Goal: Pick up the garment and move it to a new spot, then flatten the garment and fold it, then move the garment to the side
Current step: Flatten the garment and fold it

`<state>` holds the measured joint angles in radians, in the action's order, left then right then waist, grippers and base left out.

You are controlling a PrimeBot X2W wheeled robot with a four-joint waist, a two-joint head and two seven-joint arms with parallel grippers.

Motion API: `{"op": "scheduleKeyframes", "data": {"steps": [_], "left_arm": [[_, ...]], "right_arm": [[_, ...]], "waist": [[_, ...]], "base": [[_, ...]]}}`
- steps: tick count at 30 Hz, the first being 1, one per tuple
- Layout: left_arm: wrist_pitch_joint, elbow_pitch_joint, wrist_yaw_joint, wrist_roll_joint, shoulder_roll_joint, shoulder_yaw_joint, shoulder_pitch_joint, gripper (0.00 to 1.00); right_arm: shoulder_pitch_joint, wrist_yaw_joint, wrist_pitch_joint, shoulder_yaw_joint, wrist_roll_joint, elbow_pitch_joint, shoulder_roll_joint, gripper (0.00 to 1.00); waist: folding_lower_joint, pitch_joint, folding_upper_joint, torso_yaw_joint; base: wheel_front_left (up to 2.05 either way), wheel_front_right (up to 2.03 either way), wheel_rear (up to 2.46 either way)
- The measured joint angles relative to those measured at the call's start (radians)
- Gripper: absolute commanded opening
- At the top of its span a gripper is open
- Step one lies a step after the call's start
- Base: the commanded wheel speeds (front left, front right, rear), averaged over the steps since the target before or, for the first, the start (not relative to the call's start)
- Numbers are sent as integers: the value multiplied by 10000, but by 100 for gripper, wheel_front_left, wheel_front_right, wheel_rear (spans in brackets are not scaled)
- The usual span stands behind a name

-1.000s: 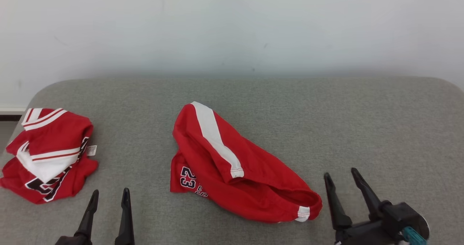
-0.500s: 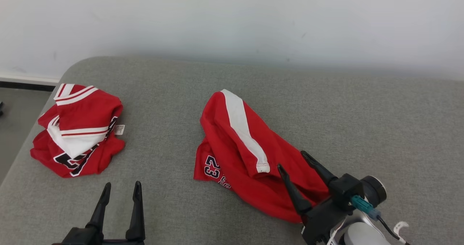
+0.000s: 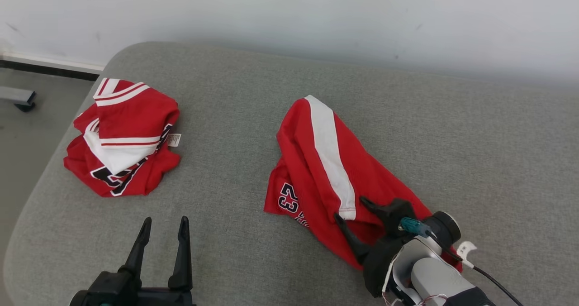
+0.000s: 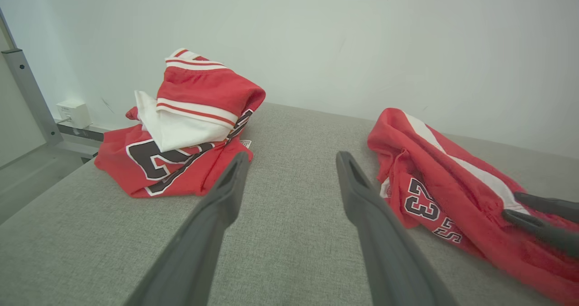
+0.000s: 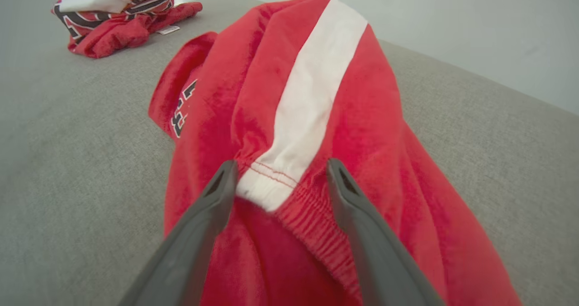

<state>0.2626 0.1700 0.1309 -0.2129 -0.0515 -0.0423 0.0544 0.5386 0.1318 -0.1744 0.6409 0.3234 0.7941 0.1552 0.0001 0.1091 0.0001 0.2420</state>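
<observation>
The garment (image 3: 316,161) is a crumpled pair of red shorts with a white side stripe and a dark "23", lying mid-surface; it also shows in the left wrist view (image 4: 434,161) and the right wrist view (image 5: 316,93). My right gripper (image 3: 350,207) is open and low over the garment's near end. In its own wrist view (image 5: 281,162) its fingers stand either side of the stripe's stitched end at the elastic waistband, holding nothing. My left gripper (image 3: 165,220) is open above bare fabric (image 4: 293,154), left of the garment and apart from it.
A second red and white jersey (image 3: 126,138) lies bunched near the left edge of the grey padded surface (image 3: 235,116). Floor and a metal foot (image 3: 20,98) lie beyond that edge. A pale wall runs along the back. Bare grey fabric stretches right of the garment.
The head camera has turned, shifting the whole picture right and up. My right gripper has moved left from beside the garment to over its waistband end, still open. The left gripper holds its place.
</observation>
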Motion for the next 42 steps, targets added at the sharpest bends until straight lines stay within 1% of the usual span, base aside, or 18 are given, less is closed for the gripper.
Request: {"op": "scheduleKeyframes", "data": {"steps": [1,2,3,4,9,13,18,23,27,30,32,33,36,42], "left_arm": [[0,25,0,-10,-2,-27,42,100],[0,35,0,-25,0,-59,79,100],[0,50,0,-50,0,-69,83,100],[0,71,0,-71,2,-65,82,100],[0,109,0,-79,4,-6,62,100],[-2,125,0,-82,6,8,14,100],[0,132,0,-86,6,-130,-93,100],[0,167,0,-104,8,-280,-92,100],[0,203,0,-104,6,-416,-48,100],[0,224,0,-104,6,-516,49,100],[0,242,0,-104,10,-585,97,100],[0,272,0,-104,6,-614,97,100],[0,309,0,-102,6,-631,100,100],[0,314,0,-98,-2,-529,99,100]], "right_arm": [[99,0,217,98,117,242,-42,100],[163,0,334,186,259,401,-69,30],[205,0,309,245,384,495,-75,2],[277,0,244,261,458,602,-73,0],[621,0,-196,284,700,936,44,0],[965,0,-598,-36,851,972,424,0],[1232,0,-794,-725,1135,848,1174,0],[1677,0,-826,-1174,1214,826,2155,0],[2154,0,-796,-1546,1363,1198,2777,0],[2461,0,-650,-1758,1538,1722,3053,0],[2622,0,-625,-1843,1605,2138,3124,49],[2663,0,-623,-1852,1605,2313,3135,100],[2764,0,-656,-1829,1645,2552,3051,100],[2856,0,-825,-1948,1695,2497,2924,100]], "waist": [[0,22,-1,40],[0,37,0,71],[0,49,0,94],[0,50,0,103],[0,-37,-1,-25],[0,-165,-1,-223],[-1,-323,0,-498],[-2,-350,-1,-679],[-1,-190,-1,-674],[-1,-41,-1,-641],[-1,53,0,-613],[-1,91,0,-601],[-1,138,0,-609],[-1,46,0,-830]], "base": [[0,0,0],[0,0,0],[0,0,0],[0,0,0],[0,0,0],[0,0,0],[0,0,0],[0,0,0],[0,0,0],[0,0,0],[0,0,0],[0,0,0],[0,0,0],[0,0,0]]}}
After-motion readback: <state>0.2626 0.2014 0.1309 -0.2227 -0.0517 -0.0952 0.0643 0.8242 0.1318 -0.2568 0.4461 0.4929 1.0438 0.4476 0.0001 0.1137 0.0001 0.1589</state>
